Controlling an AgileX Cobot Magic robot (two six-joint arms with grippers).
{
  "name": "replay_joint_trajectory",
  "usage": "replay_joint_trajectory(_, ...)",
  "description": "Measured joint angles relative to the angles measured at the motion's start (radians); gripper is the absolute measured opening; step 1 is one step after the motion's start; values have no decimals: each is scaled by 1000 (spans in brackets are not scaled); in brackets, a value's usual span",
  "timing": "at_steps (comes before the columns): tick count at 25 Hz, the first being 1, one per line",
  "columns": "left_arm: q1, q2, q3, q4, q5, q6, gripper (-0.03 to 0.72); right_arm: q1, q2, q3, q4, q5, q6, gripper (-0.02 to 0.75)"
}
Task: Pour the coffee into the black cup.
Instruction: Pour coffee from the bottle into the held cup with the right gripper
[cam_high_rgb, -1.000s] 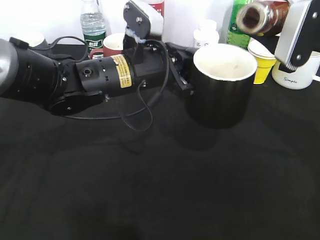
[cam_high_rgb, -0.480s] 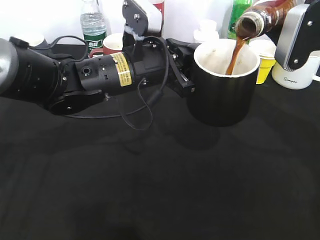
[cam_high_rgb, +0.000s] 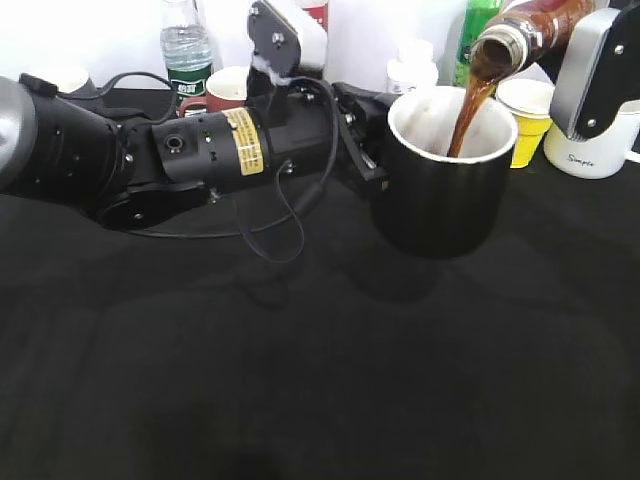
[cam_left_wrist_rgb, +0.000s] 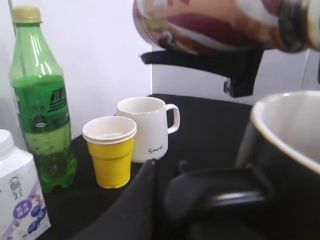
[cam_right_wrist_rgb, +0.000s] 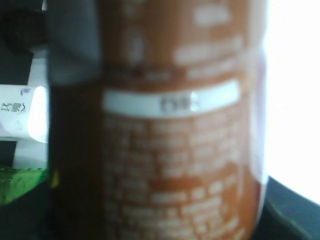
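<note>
Your right pincer (cam_high_rgb: 590, 75) grips the tilted clear coffee bottle (cam_high_rgb: 530, 30) above the glossy black cup (cam_high_rgb: 440, 170) so the stream lands inside; your left pincer (cam_high_rgb: 365, 135) clamps the cup's handle, holding it above the black counter (cam_high_rgb: 320, 380).

Exterior view: black tablecloth (cam_high_rgb: 320, 380) underexposed, near featureless; white wall (cam_high_rgb: 360, 30) behind blown out. Soft specular sheen on black cup (cam_high_rgb: 440, 190), faint shadow on cloth below it. Left wrist view: even, bright light, background green bottle (cam_left_wrist_rgb: 42, 105) and yellow cup (cam_left_wrist_rgb: 110, 155) sharp, near cup rim and coffee bottle (cam_left_wrist_rgb: 210, 25) overhead soft. Right wrist view: bottle label (cam_right_wrist_rgb: 170, 135) filled frame, heavily defocused, text unreadable; right edge clipped to white.
</note>
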Motion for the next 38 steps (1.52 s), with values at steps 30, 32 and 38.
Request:
replay_joint_trajectory(30,0,10,0,48,12,-31,63,0,0,0,81,-7,-177,528)
replay_joint_trajectory(32,0,10,0,48,12,-50,63,0,0,0,81,-7,-186,528)
replay_joint_trajectory(38,0,10,0,48,15,-55,63,0,0,0,81,-7,-191,528)
